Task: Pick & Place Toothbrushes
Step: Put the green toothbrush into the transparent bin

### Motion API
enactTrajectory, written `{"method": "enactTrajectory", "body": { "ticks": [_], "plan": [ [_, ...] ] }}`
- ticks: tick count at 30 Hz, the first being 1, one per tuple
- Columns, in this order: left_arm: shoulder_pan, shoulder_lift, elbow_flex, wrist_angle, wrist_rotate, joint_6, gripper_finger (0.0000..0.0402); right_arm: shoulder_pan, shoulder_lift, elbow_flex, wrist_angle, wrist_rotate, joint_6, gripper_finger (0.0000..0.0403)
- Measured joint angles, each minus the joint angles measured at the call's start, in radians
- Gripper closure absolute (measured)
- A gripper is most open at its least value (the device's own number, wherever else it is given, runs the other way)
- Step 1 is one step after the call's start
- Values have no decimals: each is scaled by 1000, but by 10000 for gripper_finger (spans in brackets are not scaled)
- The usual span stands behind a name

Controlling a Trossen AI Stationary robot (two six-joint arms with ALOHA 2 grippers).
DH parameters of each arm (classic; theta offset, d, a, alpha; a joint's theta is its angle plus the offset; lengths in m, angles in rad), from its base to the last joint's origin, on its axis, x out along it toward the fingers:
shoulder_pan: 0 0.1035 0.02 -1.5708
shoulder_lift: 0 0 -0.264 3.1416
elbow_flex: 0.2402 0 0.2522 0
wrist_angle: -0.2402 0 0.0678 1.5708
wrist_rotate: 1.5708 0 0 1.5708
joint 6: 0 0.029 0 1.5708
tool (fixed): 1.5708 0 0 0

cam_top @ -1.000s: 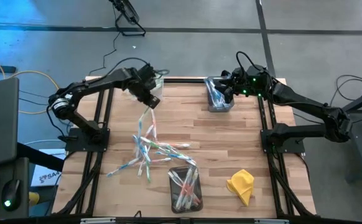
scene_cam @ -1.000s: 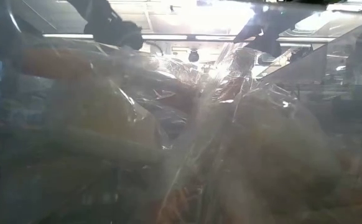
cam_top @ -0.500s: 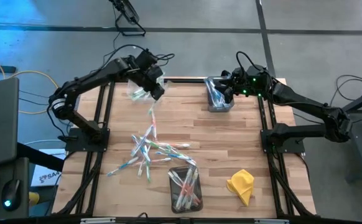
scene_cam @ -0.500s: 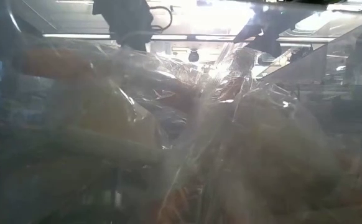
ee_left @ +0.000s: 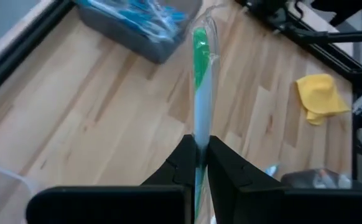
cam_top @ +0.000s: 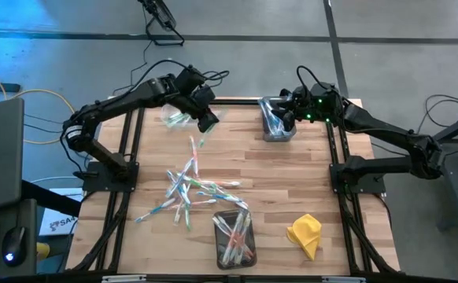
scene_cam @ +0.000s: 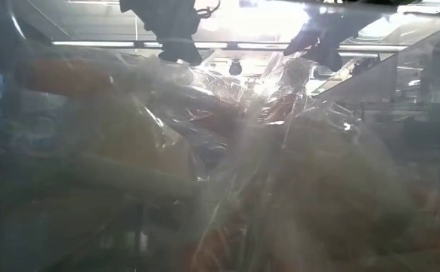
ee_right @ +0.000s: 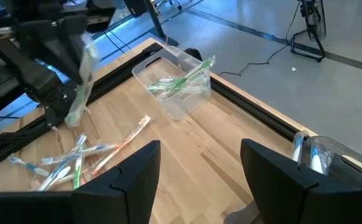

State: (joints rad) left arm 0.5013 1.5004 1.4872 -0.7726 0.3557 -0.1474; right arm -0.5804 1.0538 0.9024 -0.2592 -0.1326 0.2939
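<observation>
The left gripper (ee_left: 196,163) is pinching a green toothbrush (ee_left: 199,87) near its middle, the jaws narrowed tight on the thin stick, which is standing out well past the fingertips in its clear wrapper. In the high view this gripper (cam_top: 207,121) is hanging over the far left part of the wooden table (cam_top: 292,181), just beside the clear bin (ee_right: 176,92) that is already holding a few green ones. The loose pile of toothbrushes (cam_top: 188,187) is lying nearer the table's middle, well apart from that bin. A grey bin (cam_top: 276,119) with blue ones is sitting at the far right, and the right gripper (ee_right: 196,180) is waiting over it, jaws half open and holding nothing. Another bin (cam_top: 234,236) is sitting at the near edge, a yellow cloth (cam_top: 305,233) to its right. The sticks look light and stiff, and the film wrap is likely making them slippery; a grip near the middle would probably swing less than an end hold. The low view is giving nothing readable.
</observation>
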Motion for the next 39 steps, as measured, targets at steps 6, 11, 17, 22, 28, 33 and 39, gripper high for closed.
{"method": "enactTrajectory", "body": {
  "ticks": [6, 11, 17, 22, 28, 33, 39],
  "plan": [
    [-11, -7, 1, 20, -25, -12, 389, 0, 1, 0, 2, 8, -8, 188],
    [-11, -7, 1, 17, -111, 51, 389, 0, 1, 0, 4, 65, -11, 188],
    [-3, -7, 1, 15, -409, 195, 389, 0, 1, 0, 3, 74, -2, 188],
    [70, -1, 1, 14, -470, 248, 389, 1, 1, 0, 1, 72, 0, 188],
    [196, 7, 0, -22, -451, 259, 389, 1, 1, 0, 1, 71, 0, 188],
    [268, 7, -37, -24, -450, 398, 389, 1, 1, 0, 0, 71, -1, 188],
    [318, 8, -176, 121, -441, 483, 389, 1, 2, 0, 0, 77, -2, 188]
  ]
}}
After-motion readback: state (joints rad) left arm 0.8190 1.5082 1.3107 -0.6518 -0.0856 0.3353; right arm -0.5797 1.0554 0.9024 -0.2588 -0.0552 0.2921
